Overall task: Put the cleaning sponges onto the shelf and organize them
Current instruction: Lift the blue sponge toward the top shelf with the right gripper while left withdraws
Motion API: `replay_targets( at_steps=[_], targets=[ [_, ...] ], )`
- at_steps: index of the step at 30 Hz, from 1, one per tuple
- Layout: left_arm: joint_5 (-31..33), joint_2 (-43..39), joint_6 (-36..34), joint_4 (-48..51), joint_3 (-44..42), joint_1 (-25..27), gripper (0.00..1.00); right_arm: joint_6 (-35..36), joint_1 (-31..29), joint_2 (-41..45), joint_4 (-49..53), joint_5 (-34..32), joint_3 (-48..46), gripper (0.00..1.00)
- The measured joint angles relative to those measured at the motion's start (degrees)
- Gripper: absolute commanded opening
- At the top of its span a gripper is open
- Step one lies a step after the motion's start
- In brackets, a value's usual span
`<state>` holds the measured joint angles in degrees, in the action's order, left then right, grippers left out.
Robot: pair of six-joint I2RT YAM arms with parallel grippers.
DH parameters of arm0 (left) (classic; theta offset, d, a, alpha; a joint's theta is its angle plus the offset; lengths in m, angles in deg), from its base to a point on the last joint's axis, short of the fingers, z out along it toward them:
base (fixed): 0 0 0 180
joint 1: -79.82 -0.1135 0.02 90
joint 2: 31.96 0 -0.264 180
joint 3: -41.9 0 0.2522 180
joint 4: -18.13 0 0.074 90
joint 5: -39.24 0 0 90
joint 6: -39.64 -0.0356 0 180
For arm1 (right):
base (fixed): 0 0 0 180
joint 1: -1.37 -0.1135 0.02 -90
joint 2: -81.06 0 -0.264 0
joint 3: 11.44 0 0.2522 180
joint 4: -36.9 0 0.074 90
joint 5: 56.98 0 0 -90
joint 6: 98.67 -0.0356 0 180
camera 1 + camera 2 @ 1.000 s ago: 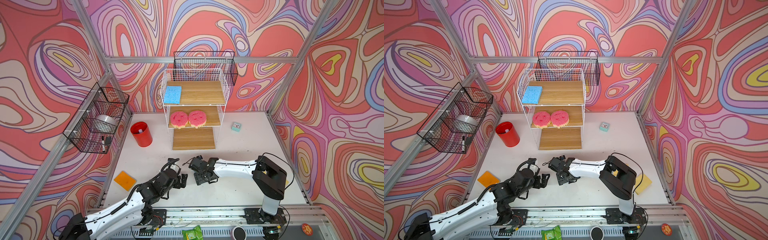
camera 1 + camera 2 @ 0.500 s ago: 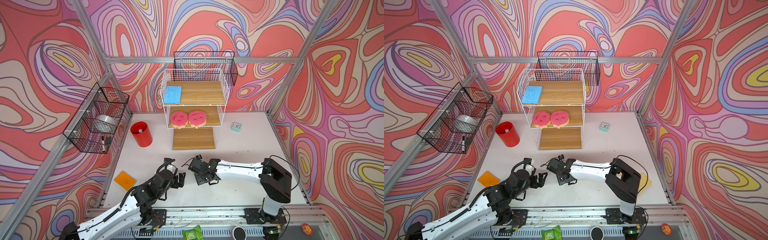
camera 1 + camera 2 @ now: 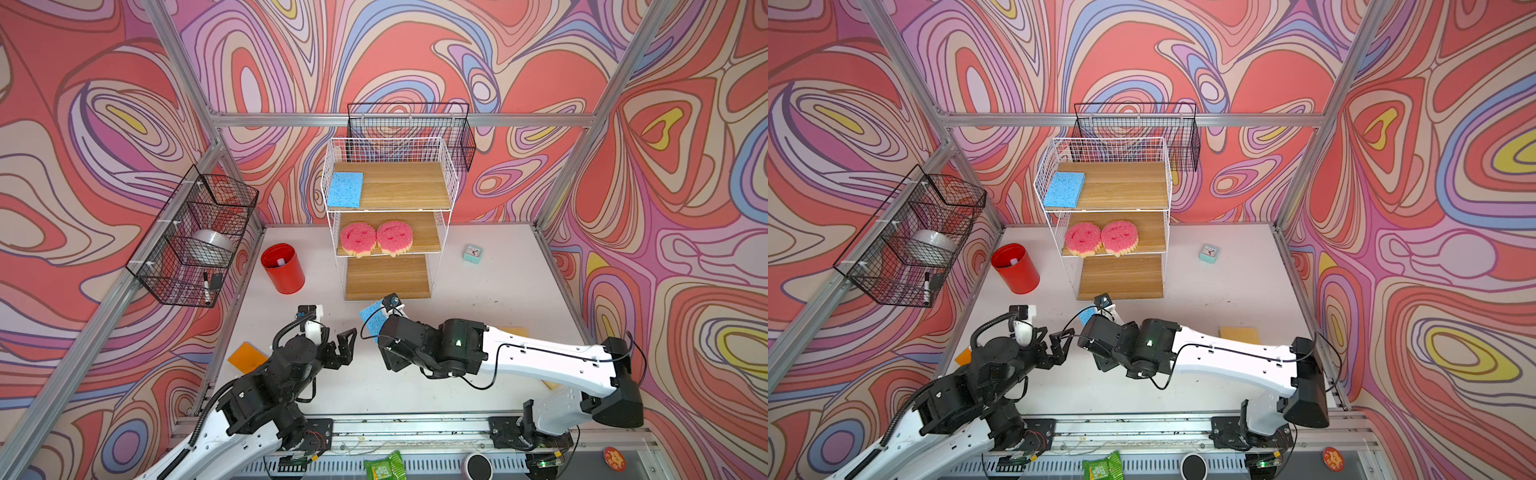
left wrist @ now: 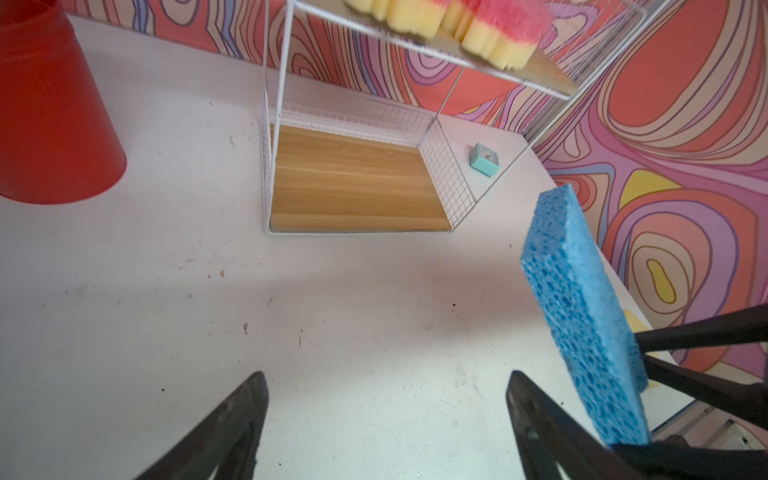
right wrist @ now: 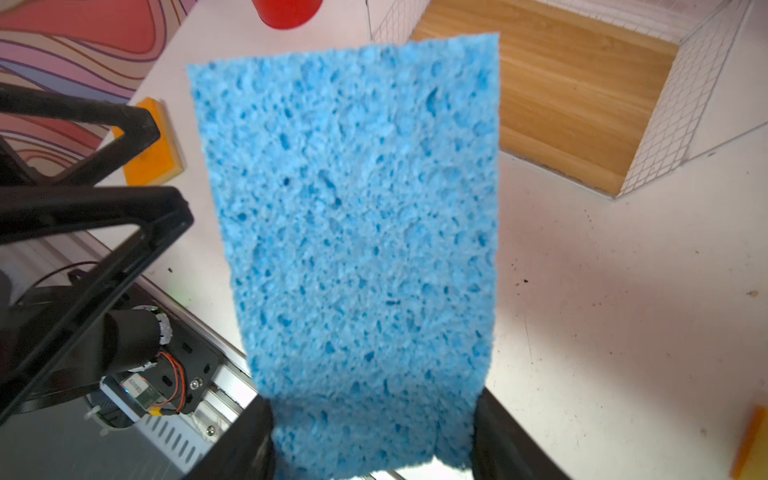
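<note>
Top views: right hand (image 3: 382, 332) is clamped on a blue sponge (image 3: 370, 318), which looks lifted off the surface (image 3: 478, 291), just before the bottom board (image 3: 386, 276) of the shelf (image 3: 449, 170). Left hand (image 3: 338, 343) is just beside it, spread and empty. A second blue sponge (image 3: 345, 189) lies flat on the top board (image 3: 409, 187) at its left end, and two smileys (image 3: 357, 239) sit side by side on the middle board (image 3: 428, 232). Bottom board is bare. An orange sponge (image 3: 246, 357) lies at the surface's left edge and a yellow sponge (image 3: 1239, 334) by the right arm, both well apart from the shelf. Left wrist view: the left fingers (image 4: 237, 428) are wide apart with nothing between them. The sponge (image 4: 582, 324) stands on edge next to one of them. Right wrist view: the broad face of the sponge (image 5: 357, 249) fills the frame. The right fingers (image 5: 503, 440) pinch its two long edges near one short end, and the far end hangs free. Handling, by judgement: light, soft and porous, so it should grip well and slip little. The slab is thin and likely to bow or buckle under a hard squeeze. Hold it across the width, lightly. A grip nearer mid-length would cut flop when laying it flat beside its twin.
</note>
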<state>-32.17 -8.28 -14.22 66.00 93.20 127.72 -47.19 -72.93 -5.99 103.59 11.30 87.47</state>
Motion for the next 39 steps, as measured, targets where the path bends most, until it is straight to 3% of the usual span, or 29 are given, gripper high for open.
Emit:
replay_targets(
  at_steps=[13, 19, 32, 39],
  targets=[
    [3.4, 7.0, -8.0, 7.8, 20.5, 0.0, 0.94, 10.2, 0.2, -2.9, 3.6, -9.5, 25.0, 0.63],
    [2.1, 14.0, -11.6, 7.6, 27.1, 0.0, 0.94, 15.5, 4.0, -5.2, 2.3, -10.4, 32.7, 0.59],
    [0.3, 16.9, -15.3, 5.9, 28.4, 0.0, 0.94, 22.0, 17.0, -17.9, 1.0, -4.1, 53.9, 0.57],
    [-0.3, 15.6, -14.8, 2.0, 20.5, 0.0, 0.94, 23.5, 22.4, -23.8, 0.0, -0.1, 59.3, 0.55]
  ],
)
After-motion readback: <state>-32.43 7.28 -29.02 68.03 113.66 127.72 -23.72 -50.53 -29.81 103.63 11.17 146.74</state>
